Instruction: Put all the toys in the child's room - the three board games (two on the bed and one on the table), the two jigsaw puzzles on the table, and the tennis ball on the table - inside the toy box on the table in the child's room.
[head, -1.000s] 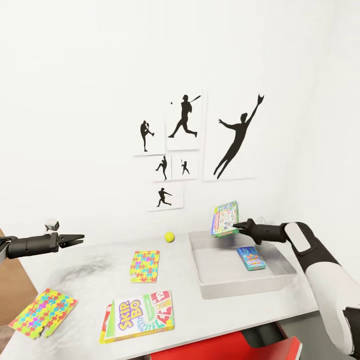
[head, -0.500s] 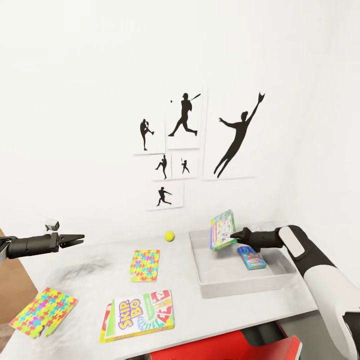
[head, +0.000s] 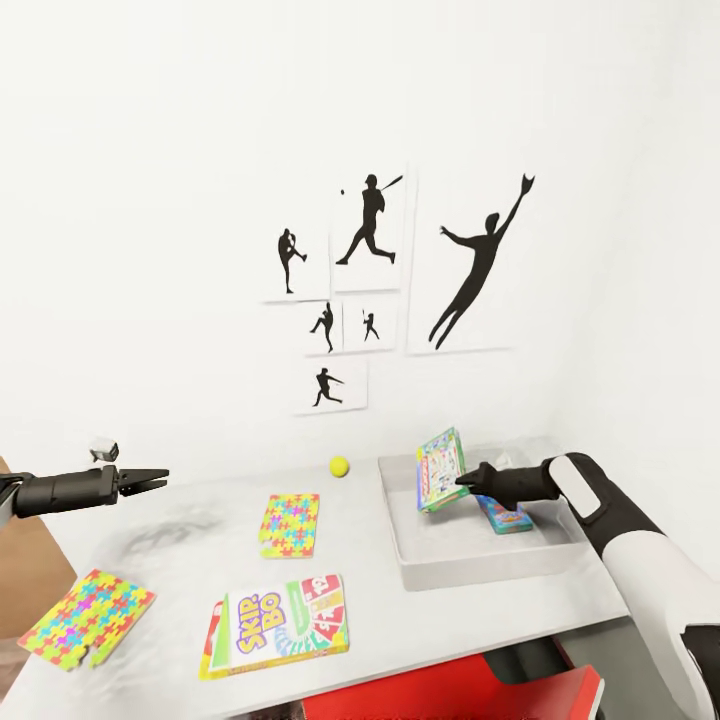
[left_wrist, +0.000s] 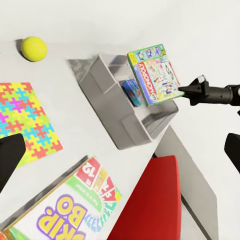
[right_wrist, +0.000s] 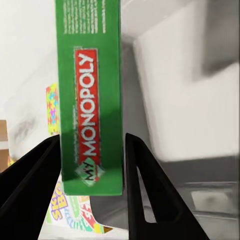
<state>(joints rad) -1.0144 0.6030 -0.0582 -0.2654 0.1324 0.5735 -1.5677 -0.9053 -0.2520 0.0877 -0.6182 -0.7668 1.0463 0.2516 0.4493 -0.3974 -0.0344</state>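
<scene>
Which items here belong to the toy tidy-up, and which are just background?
Job: Monopoly box in right gripper, blue box in toy box, Skip-Bo box, two jigsaw puzzles, tennis ball.
Background: wall pictures, red chair.

Glossy printed cardboard Monopoly box (right_wrist: 89, 95)

Down the green edge of the board game box (right_wrist: 90, 95), in the middle of the right wrist view, a red band carries "MONOPOLY" in white, with "MY" on a small diamond at its lower end. The same word is on that box's broad front in the left wrist view. The yellow card game box (head: 277, 627) low in the head view reads "SKIP-BO"; the left wrist view shows "12" on it.
</scene>
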